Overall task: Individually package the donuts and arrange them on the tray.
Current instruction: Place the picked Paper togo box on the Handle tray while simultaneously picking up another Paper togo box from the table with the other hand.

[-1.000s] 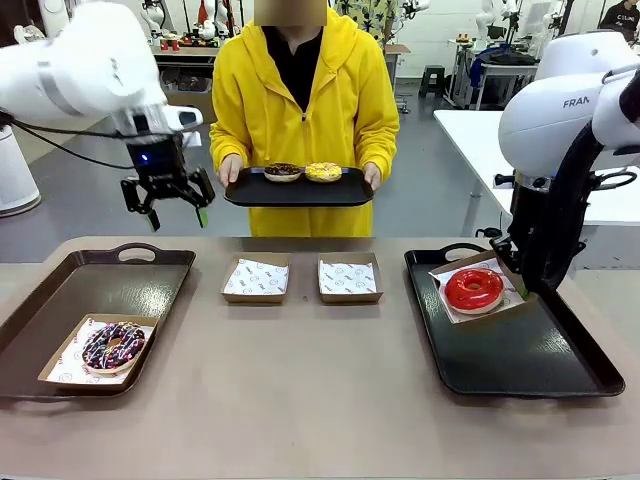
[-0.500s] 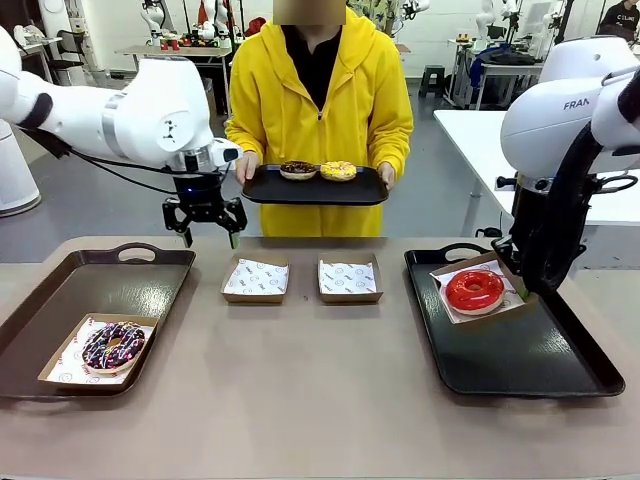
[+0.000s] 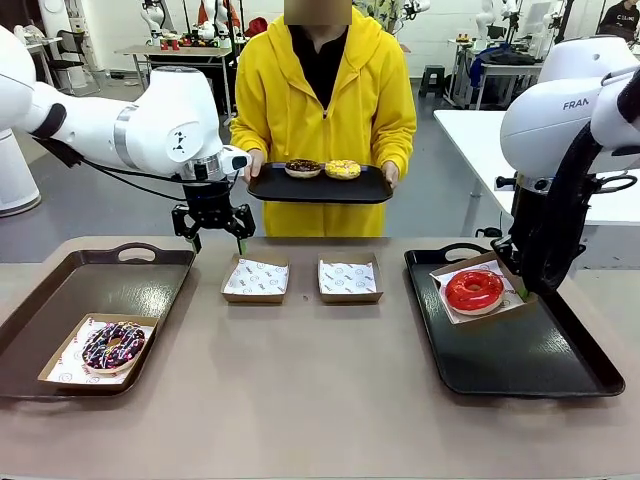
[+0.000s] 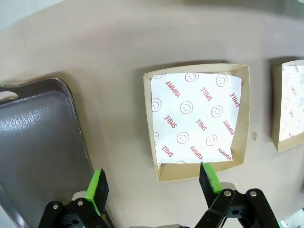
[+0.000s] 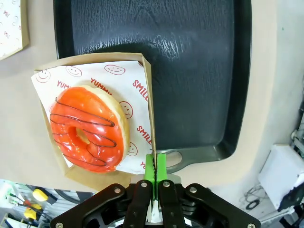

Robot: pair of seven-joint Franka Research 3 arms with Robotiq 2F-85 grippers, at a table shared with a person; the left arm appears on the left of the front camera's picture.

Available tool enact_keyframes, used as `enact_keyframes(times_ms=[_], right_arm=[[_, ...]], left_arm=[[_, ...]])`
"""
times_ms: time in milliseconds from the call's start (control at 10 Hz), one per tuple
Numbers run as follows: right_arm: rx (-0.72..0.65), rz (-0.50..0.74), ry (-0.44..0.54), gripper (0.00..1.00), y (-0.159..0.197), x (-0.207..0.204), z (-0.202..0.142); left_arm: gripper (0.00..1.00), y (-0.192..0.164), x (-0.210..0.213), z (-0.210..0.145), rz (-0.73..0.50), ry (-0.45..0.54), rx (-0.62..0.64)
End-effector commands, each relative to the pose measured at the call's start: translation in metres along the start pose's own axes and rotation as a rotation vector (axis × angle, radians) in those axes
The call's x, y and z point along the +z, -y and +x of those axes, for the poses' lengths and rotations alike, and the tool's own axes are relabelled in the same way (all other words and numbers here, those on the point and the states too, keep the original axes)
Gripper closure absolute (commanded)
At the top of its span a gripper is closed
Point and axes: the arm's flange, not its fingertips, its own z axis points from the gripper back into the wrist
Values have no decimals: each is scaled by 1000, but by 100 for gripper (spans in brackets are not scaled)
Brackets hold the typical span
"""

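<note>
left pincer wide apart, empty | right pincer pinching box edge

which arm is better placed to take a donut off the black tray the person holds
Left: the left gripper hangs open beside that black tray; the right gripper is shut on the brown cardboard box holding the glossy red donut.

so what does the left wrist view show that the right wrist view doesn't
Left wrist: the left gripper, fingers open, over an empty lined box, beside the brown tray. Right wrist: the right gripper shut on the donut box holding the red donut, at the black tray's edge. Both: the tan table and, it seems, the other empty box.
</note>
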Motion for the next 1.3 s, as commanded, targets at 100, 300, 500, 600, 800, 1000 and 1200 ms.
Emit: enact_keyframes(times_ms=[100,300,500,600,800,1000,1200], right_arm=[[-2,2,2,99,1,1,-1],[-2,2,2,99,1,1,-1],[-2,2,2,99,1,1,-1],[0,0,0,99,0,0,0],[-25,2,51,99,-7,-20,-15],[-15,-26,57,99,-10,-37,-28],[5,-18,41,99,-6,-52,-37]], left_arm=[[0,-2,5,0,2,1,3],[0,-2,5,0,2,1,3],[0,-2,5,0,2,1,3],[0,0,1,1,0,2,1],[0,-8,-9,-5,14,53,24],[0,-13,-19,-6,55,79,34],[0,-17,-34,-5,31,61,29]])
